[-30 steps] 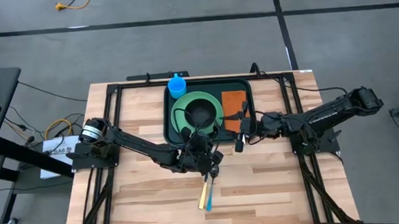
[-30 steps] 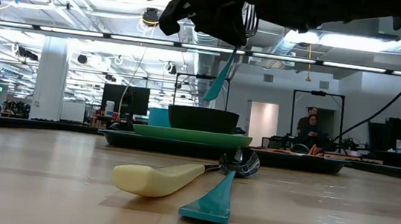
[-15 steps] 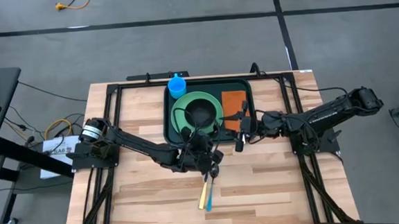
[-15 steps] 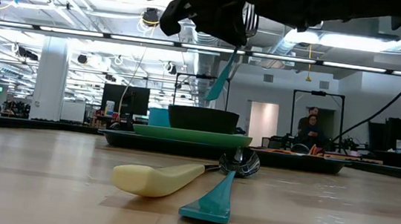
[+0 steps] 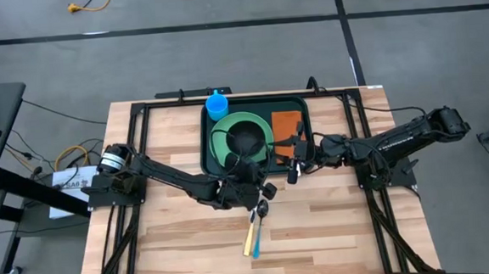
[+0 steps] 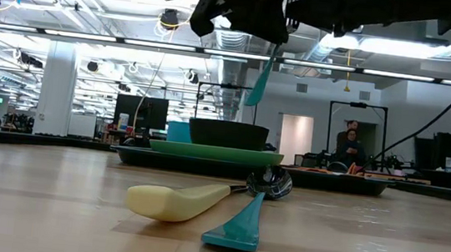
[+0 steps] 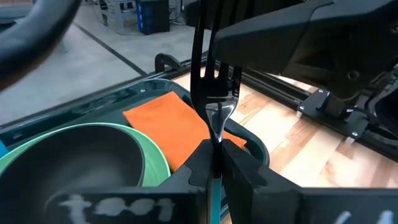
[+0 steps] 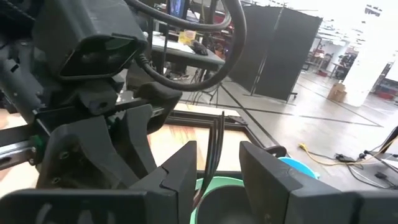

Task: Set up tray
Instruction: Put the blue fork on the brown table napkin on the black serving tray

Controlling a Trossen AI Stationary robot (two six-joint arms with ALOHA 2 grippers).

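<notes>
left arm (image 5: pixel 166 177): matte black, slim jointed links, silver motor cap at its base
right arm (image 5: pixel 397 136): same black build, rounded elbow housing
left gripper (image 7: pixel 214 165): dark angular plastic fingers
right gripper (image 8: pixel 214 171): broad dark wedge-shaped fingers
cabling: black looped cable above the right wrist

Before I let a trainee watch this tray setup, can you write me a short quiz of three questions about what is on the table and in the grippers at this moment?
1. True or false: the orange napkin lies on the bare table, outside the tray.
2. What does the left gripper hold above the tray? A. a spoon B. the fork C. a cup
3. Short answer: whose open fingers stand on either side of the fork's tines without clamping them?

Key: 1 false, it lies in the tray; 2 B; 3 the right gripper.
</notes>
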